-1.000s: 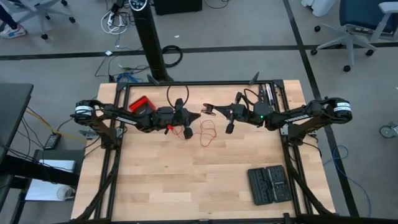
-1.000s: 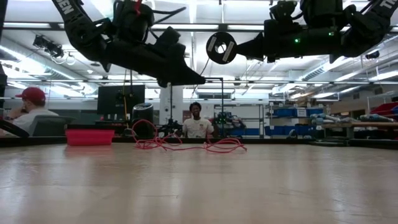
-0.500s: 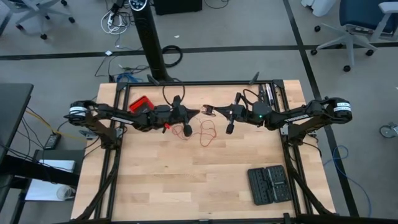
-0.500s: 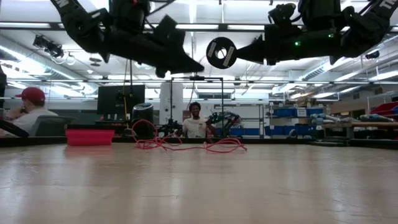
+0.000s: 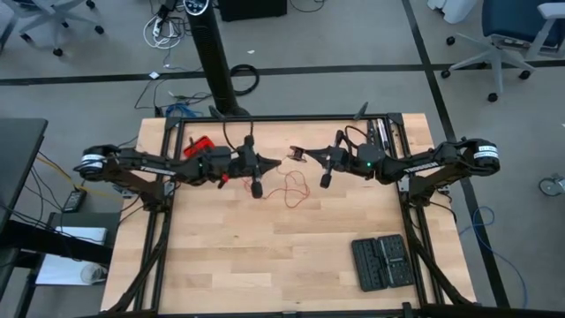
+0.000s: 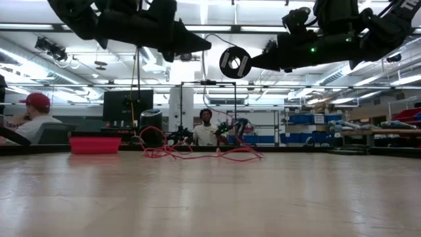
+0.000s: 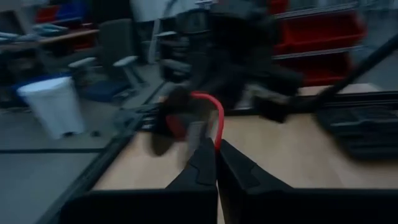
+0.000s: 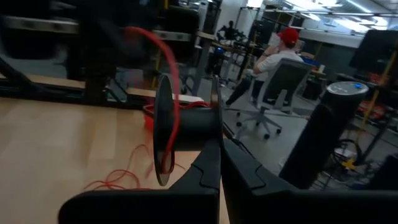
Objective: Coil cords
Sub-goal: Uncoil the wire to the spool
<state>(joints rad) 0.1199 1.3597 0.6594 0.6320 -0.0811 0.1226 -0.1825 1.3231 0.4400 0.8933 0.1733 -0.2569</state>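
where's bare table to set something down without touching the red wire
The near half of the table is bare wood, bordered by the black case at the near right. The far middle is crowded: the red wire lies loose there beneath the left gripper and the right gripper holding the spool, with the red box far left.

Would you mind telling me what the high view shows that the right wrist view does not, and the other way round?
Only the high view shows the black case on the table. Only the right wrist view shows a seated person in a red cap beyond the table. Both show the red wire lying loose on the wood and the right gripper shut on the black spool.
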